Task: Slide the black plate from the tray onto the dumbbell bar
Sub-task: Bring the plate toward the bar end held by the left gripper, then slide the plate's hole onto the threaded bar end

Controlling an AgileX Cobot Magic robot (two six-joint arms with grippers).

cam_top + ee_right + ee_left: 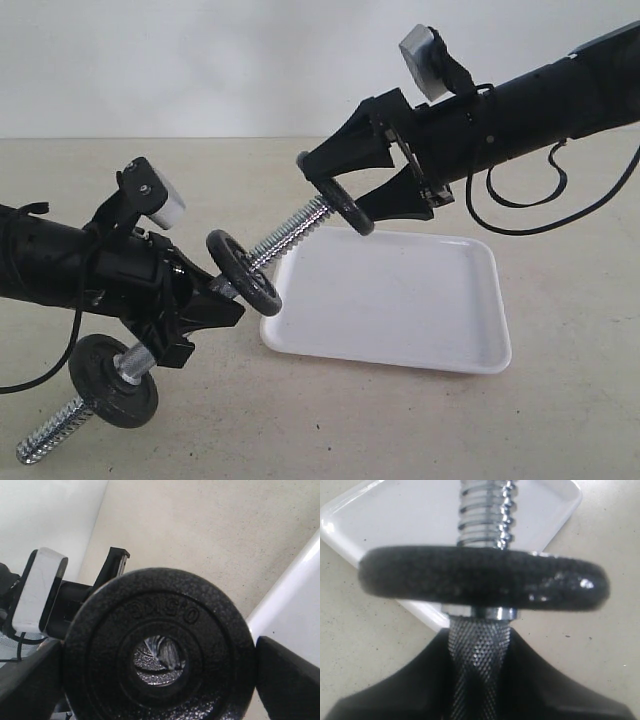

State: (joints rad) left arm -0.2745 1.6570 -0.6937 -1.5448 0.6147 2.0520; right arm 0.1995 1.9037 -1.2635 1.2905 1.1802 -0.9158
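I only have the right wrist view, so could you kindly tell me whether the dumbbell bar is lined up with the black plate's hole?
Observer: Yes, the threaded tip of the dumbbell bar meets the centre of the black plate; how deep, I cannot tell.
Operator: What holds the bar?
Observer: The left jaws, shut on its knurled middle.
Operator: Is anything already on it?
Observer: An upper disc and a lower disc, either side of those jaws.

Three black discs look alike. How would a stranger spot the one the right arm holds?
Find the glossy white rectangular tray. Near its far left corner, the right tool grips a small matte-black iron disc at the chrome threaded bar's upper tip. The middle disc and lowest disc sit farther down, ungripped.
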